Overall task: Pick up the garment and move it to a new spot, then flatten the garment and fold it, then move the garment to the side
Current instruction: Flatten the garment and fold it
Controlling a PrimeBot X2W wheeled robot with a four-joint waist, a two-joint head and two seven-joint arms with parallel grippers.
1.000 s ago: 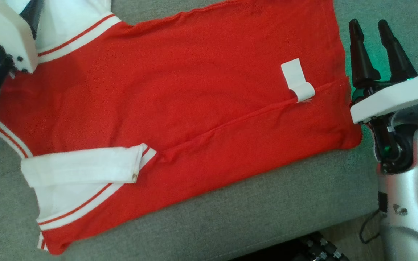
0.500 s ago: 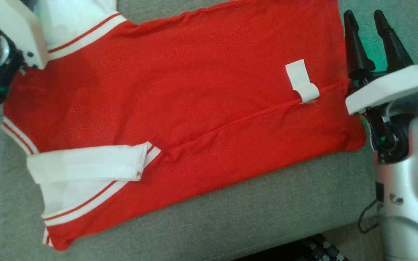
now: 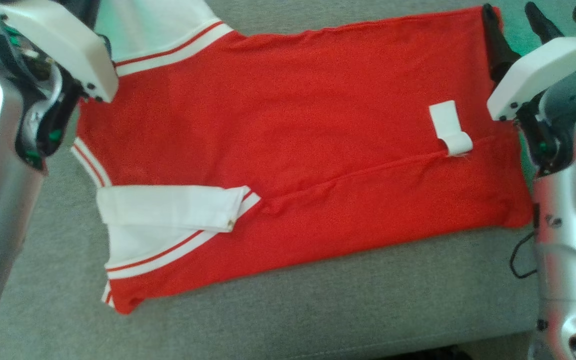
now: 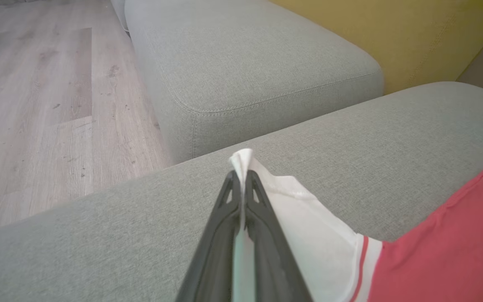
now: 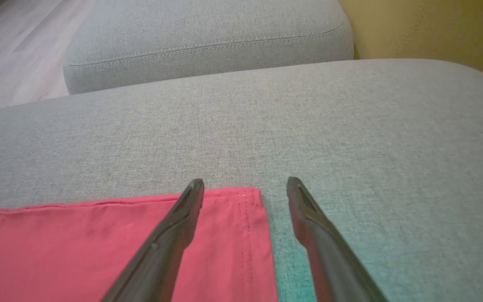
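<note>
Our shirt lies flat on the sofa, its long axis along the seat's front edge. Toward the sofa's back, our left gripper is pinched on the white sleeve at one end. Our right gripper gapes at the other end, straddling the hem corner, which we judge it should clamp next.
</note>
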